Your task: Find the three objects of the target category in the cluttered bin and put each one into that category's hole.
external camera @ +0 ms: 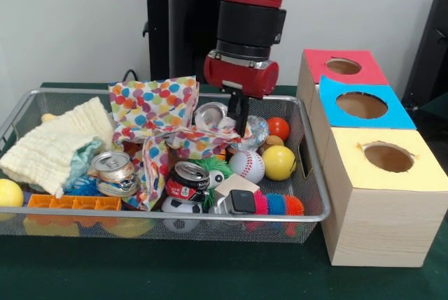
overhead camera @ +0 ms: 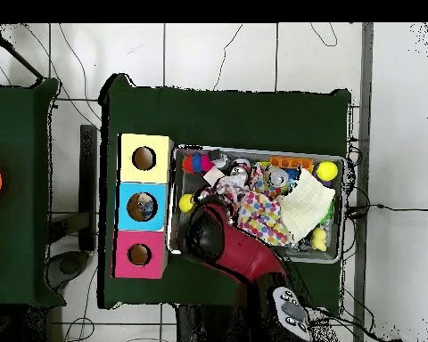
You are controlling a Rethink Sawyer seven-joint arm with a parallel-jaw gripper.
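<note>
Cans, thin, light and easily dented, lie mid-bin: crushed can (external camera: 212, 115) at frame centre under the claw (external camera: 239, 112), whose spread I cannot tell, is best pinched across its rim.

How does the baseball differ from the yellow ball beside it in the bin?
The baseball is white with red stitching; the yellow ball is plain yellow. In the front view the baseball sits left of the yellow ball, nearer the bin's middle. Both are round, look similar in size, and lie loose in the wire bin.
</note>
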